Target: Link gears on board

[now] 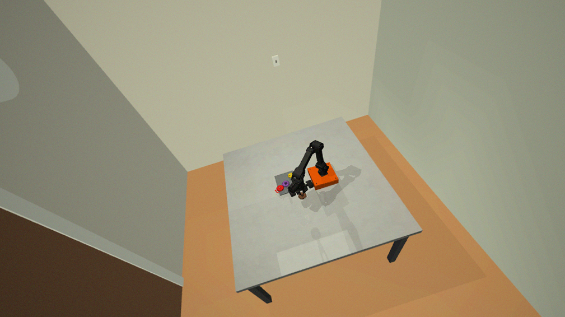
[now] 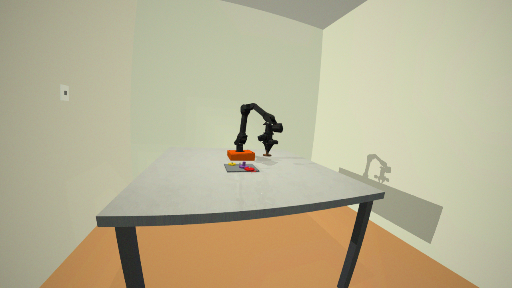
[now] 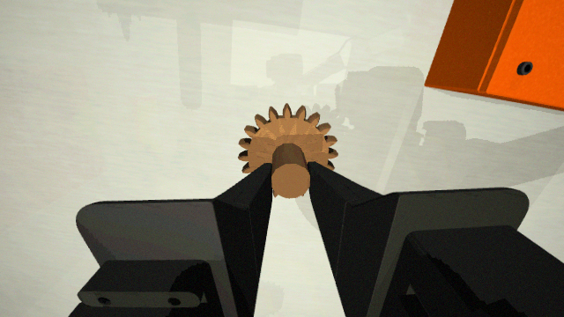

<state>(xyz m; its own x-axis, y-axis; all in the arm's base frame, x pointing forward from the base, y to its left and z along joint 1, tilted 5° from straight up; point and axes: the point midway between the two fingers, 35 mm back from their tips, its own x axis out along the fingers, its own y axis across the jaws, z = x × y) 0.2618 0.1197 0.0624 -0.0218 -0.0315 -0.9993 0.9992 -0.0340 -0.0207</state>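
Since the brown gear (image 1: 302,195) (image 2: 267,155) (image 3: 286,128) has a plain round stem, the stem is the place to grip, leaving the teeth free. Gripper (image 1: 301,192) (image 2: 267,153) (image 3: 289,170) is closed on it, one finger each side. Gear looks just off the table (image 1: 257,242) (image 2: 179,193) (image 3: 88,176), roughly level, nearer the top view's left edge than its right, just beside the orange base (image 1: 328,183) (image 2: 240,156) (image 3: 529,35). Likely light and stiff; smooth stem could slip or twist if the bore catches a peg rim.

Grey board (image 1: 280,178) (image 2: 231,171) lies toward that left edge: red gear (image 1: 281,187) (image 2: 249,169) by its near-left corner, purple gear (image 1: 285,183) (image 2: 243,166) beside it, yellow gear (image 1: 290,175) (image 2: 232,164) toward the far edge. Purple-to-yellow link probably next; tooth mesh too small to confirm. No containers in view.
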